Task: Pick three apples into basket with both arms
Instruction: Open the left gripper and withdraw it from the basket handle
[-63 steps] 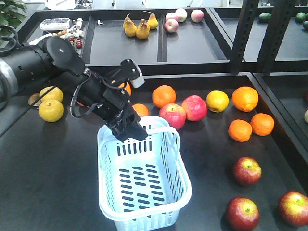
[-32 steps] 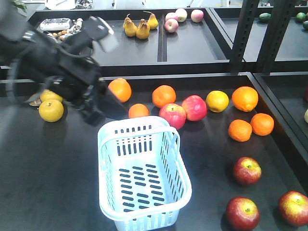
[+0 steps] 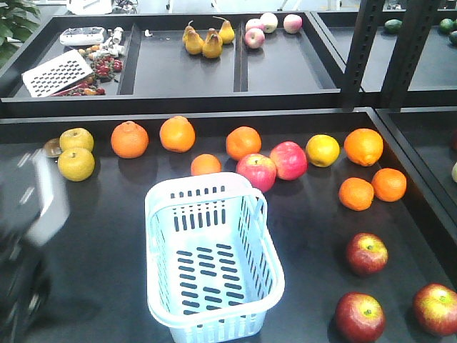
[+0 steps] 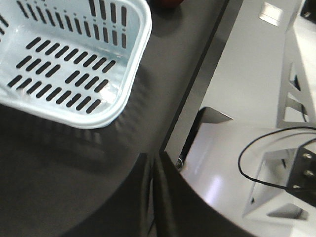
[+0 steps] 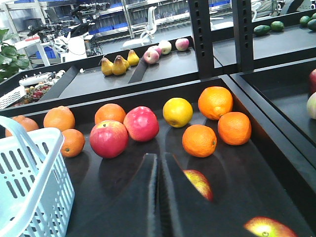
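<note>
**Bench** [image 3: 107, 214]: dark, matt, with a raised edge. It carries every item listed and lies beneath both claws.

**Basket** [image 3: 214, 330]: pale blue-white plastic with slotted walls and floor and a hoop handle. It stands upright on the bench. One rounded corner sits ahead and to the right of the left claw [image 4: 153, 158], apart from it. In the right wrist view the handle end lies to the left of the right claw [image 5: 159, 157], not touching it.

**Left arm** [image 3: 28, 243]: black and heavily blurred, at the lower left edge of the front view, near the basket's left wall.

**Left claw:** two dark fingers drawn together with only a thin slit between them, holding nothing. It is low over the bench's near edge.

**Right claw:** the fingers are likewise together and hold nothing, low over the bench.

**Apples**, three, dark red, all on the bench outside the basket:
- One apple [image 3: 367, 254] lies just ahead and to the right of the right claw, partly hidden behind its right finger.
- A second apple [image 3: 360, 316] and a third apple [image 3: 435, 309] lie nearer the bench's front edge. Only one of these shows in the right wrist view, low to the right of the claw.
- All three are well apart from the left claw.

**Pink-red apples** [image 5: 108, 138], two, side by side, ahead and to the left of the right claw.

**Oranges** [image 5: 200, 139]: a cluster ahead and to the right of the right claw.

**Yellow fruit** [image 5: 177, 112]: one, almost straight ahead of the right claw, beyond the pink-red apples.
</note>
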